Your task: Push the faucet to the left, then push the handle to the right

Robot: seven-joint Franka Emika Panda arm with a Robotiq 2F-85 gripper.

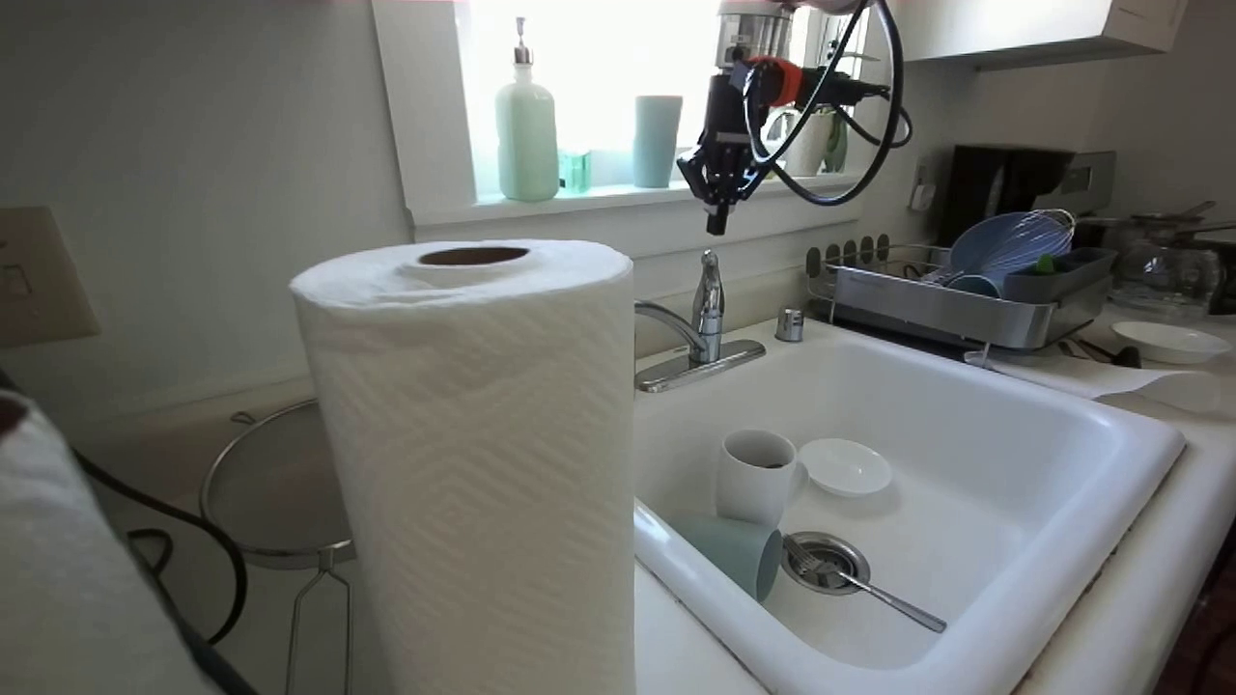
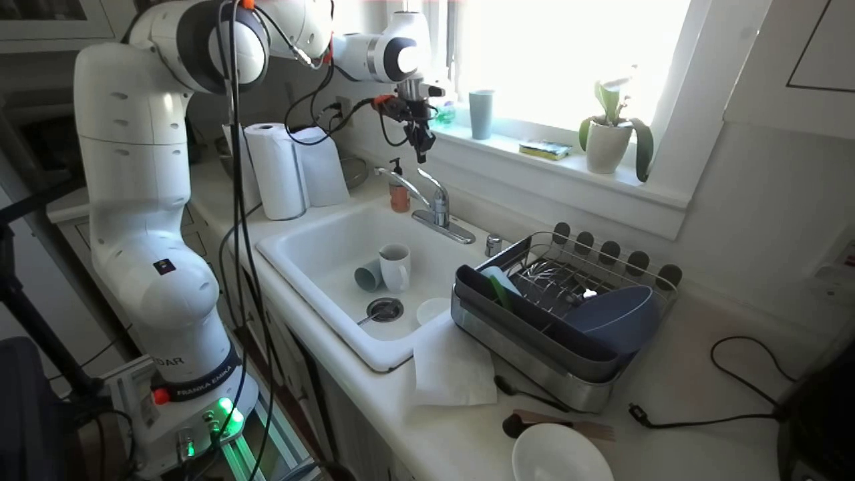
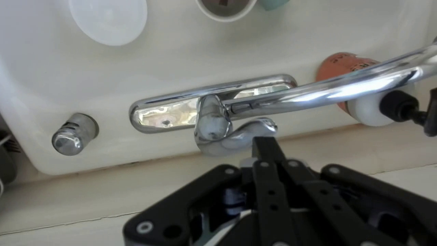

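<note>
Shiny curved chrome faucet [image 3: 324, 95]: at the back of the white sink [image 1: 985, 444]; in the wrist view we see it cross over an orange soap bottle [image 3: 336, 66].
Slim chrome lever handle [image 3: 243, 135]: rises from the polished chrome base [image 1: 709, 338] and leans the same way as the faucet.
Black jointed fingers [image 1: 716, 220]: pressed together, nothing between them; in both exterior views we see them just above the handle, apart from it.
Inside the sink: an upright white mug [image 1: 748, 492] just beside a pale blue-green cup [image 1: 722, 548] on its side, with a round white saucer [image 1: 845, 467] and a metal fork [image 1: 898, 602] near.
White paper towel roll [image 1: 473, 434]: hides the faucet's far end from us in an exterior view.
Grey metal dish rack [image 1: 937, 309]: beside the sink on the white bench [image 2: 708, 374].
</note>
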